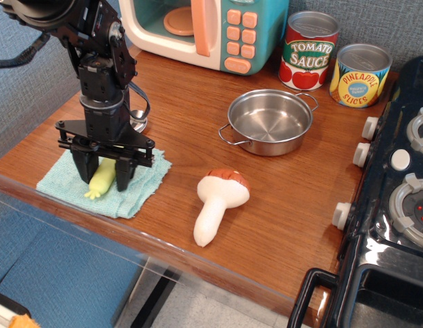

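Observation:
A black robot arm reaches down over the left end of the wooden counter. Its gripper (103,173) points straight down over a folded light-teal cloth (139,184). A small yellow-green toy vegetable (102,180) lies on the cloth between the two black fingers (83,166). The fingers press in against its two sides. Its pale tip sticks out towards the counter's front edge.
A toy mushroom (218,203) lies right of the cloth. A steel pot (269,120) stands further back, with a toy microwave (204,31), a tomato sauce can (308,51) and a pineapple can (359,75) behind. A black stove (396,198) fills the right side. A metal object (137,121) lies behind the arm.

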{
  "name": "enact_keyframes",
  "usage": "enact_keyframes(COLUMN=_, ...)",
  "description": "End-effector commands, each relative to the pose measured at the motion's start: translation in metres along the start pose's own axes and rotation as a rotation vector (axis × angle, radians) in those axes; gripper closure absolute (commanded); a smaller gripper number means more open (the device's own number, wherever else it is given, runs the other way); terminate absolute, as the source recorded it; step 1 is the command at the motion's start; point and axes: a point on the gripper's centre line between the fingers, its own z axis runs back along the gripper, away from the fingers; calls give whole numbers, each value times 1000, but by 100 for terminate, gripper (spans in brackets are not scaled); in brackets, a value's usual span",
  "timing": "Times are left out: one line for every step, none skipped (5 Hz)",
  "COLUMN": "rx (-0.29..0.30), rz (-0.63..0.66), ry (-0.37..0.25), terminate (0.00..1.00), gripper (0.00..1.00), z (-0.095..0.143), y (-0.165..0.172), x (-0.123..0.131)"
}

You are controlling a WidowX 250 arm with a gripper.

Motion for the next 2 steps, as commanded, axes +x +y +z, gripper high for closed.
enact_keyframes(rx=-49, rz=-38, ry=-86, terminate=0, gripper=100, z=26, y=-9, x=7)
enact_keyframes(rx=-124, rz=-69, ry=-156, terminate=0, gripper=100, z=60, y=-18, x=12)
